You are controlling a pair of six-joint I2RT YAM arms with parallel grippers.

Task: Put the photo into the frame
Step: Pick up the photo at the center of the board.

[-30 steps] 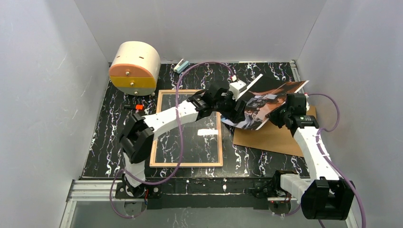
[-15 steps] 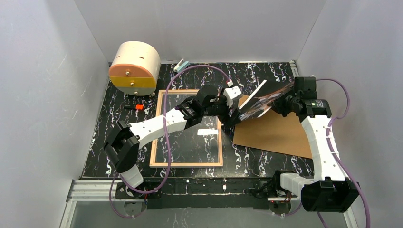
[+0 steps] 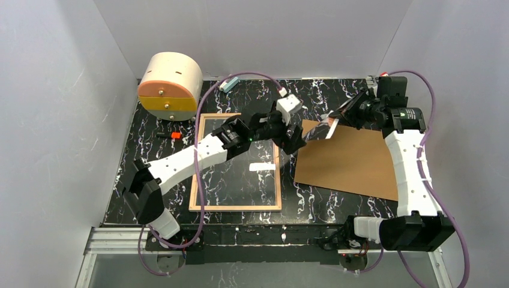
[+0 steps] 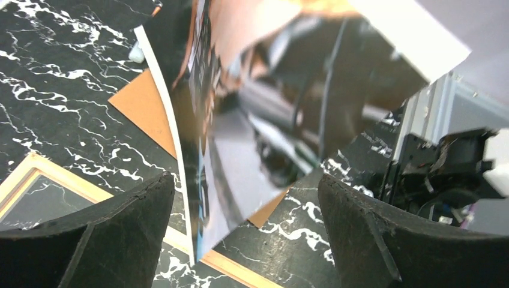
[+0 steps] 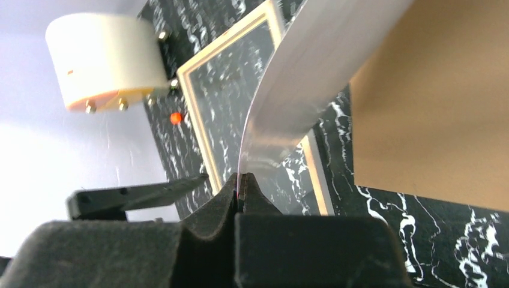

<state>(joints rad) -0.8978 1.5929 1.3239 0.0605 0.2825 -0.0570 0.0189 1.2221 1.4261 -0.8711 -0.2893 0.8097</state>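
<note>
We see the photo (image 3: 327, 125), one glossy print with a white back, held off the table just to the right of the frame (image 3: 235, 208). It is tilted almost edge-on to the overhead camera and bowed into a curve. The right gripper (image 5: 240, 183) pinches one edge of it between closed fingers, its arm stretched up from the base, the wrist turned toward the frame. The left arm reaches diagonally across the frame's glass. The left gripper (image 4: 245, 183) stands spread wide beside the frame's right rim, gripping nothing, with the print's lower corner hanging between its fingers. The single frame lies flat, thin pale wood around clear glass. One brown backing board (image 3: 354, 159) lies flat to the frame's right, beneath the print. Beyond the frame's far left corner stands one rounded cream drawer unit (image 3: 170, 84) with three drawer fronts.
</note>
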